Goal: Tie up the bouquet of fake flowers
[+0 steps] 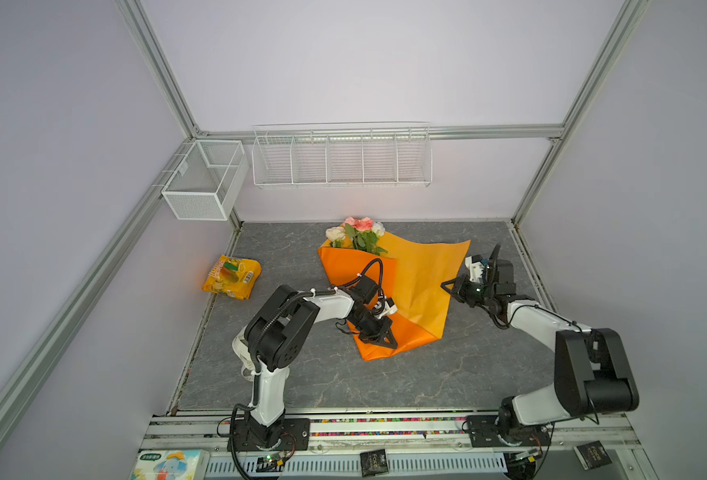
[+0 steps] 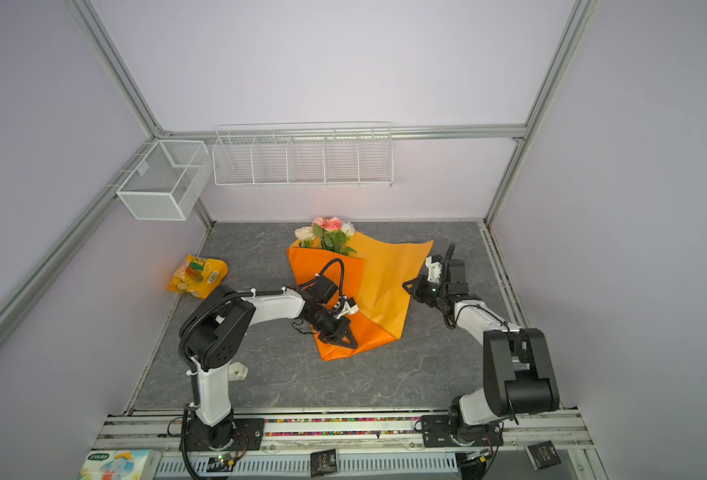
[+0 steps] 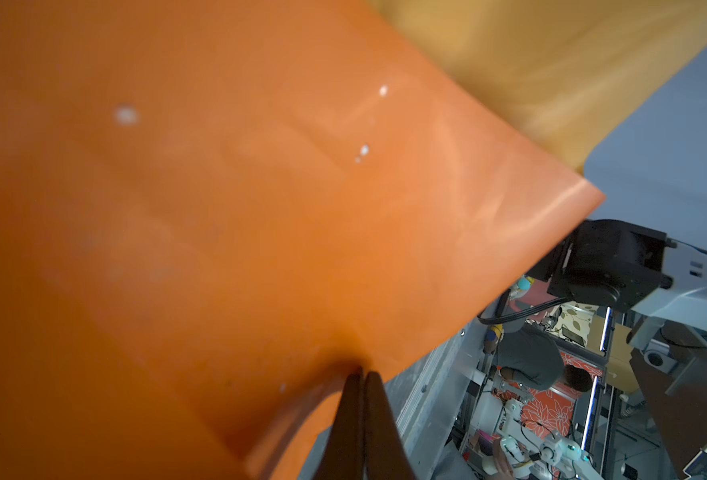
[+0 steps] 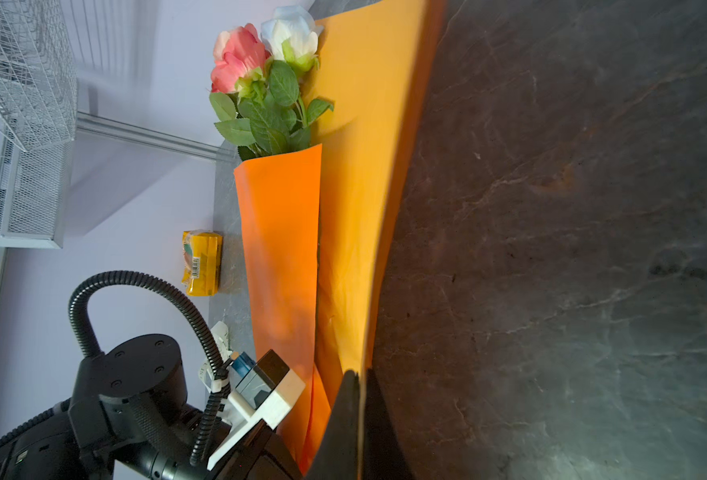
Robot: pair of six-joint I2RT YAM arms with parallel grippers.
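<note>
The bouquet of fake flowers (image 1: 358, 232) (image 2: 331, 232) lies mid-table, with pink, cream and white roses (image 4: 260, 83) poking out of a half-folded sheet of orange paper (image 1: 422, 274) (image 2: 385, 274) (image 4: 281, 249). My left gripper (image 1: 390, 343) (image 2: 352, 343) (image 3: 362, 372) is shut on the paper (image 3: 260, 208) at its near left part, and the sheet fills most of the left wrist view. At the sheet's right edge, my right gripper (image 1: 443, 285) (image 2: 404, 286) (image 4: 360, 372) is shut with the thin paper edge pinched between its jaws. The stems are hidden inside the wrap.
A yellow snack bag (image 1: 231, 276) (image 2: 197, 276) (image 4: 202, 262) lies at the table's left edge. A white mesh basket (image 1: 206, 178) and a long wire rack (image 1: 341, 158) hang on the walls behind. A tissue pack (image 1: 169, 465) sits below the front rail.
</note>
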